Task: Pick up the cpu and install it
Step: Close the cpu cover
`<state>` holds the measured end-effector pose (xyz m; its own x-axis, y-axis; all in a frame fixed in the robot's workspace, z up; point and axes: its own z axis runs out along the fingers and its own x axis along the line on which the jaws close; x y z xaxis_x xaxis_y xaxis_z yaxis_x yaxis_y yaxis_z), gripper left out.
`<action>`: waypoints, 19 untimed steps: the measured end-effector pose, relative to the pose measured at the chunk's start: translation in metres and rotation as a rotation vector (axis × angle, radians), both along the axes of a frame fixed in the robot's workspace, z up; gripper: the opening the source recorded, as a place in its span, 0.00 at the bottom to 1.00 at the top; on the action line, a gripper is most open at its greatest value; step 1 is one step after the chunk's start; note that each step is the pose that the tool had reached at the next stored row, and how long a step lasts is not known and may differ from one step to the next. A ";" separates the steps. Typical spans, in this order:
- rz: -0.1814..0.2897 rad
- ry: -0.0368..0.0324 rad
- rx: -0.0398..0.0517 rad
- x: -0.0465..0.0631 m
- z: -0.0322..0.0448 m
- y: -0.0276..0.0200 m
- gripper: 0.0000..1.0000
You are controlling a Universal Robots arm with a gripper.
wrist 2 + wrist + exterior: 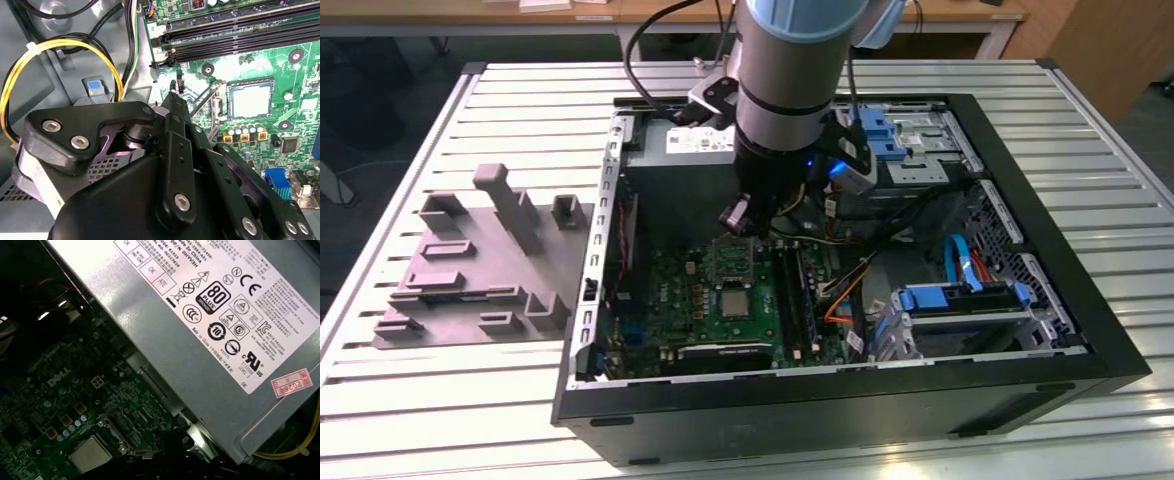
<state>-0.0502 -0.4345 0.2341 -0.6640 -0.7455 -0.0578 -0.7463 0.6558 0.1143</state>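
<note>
We found the cpu already seated in the socket of the green board, centre-right of the second wrist view, with the tool poised above the board, fully shut and empty.

Pale silver-grey cpu set in a bright green board. Matt black gripper, just beside yellow cables. Behind the jaws, a grey power-supply box with white labels.
</note>
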 end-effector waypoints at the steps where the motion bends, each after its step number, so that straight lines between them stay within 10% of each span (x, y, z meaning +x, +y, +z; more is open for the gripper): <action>1: 0.004 0.0001 -0.0001 0.000 0.0005 0.0000 0.11; 19: 0.046 0.0112 0.0002 0.000 0.0082 0.0000 0.11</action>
<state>-0.0502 -0.4345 0.2423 -0.6293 -0.7755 -0.0508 -0.7745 0.6205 0.1229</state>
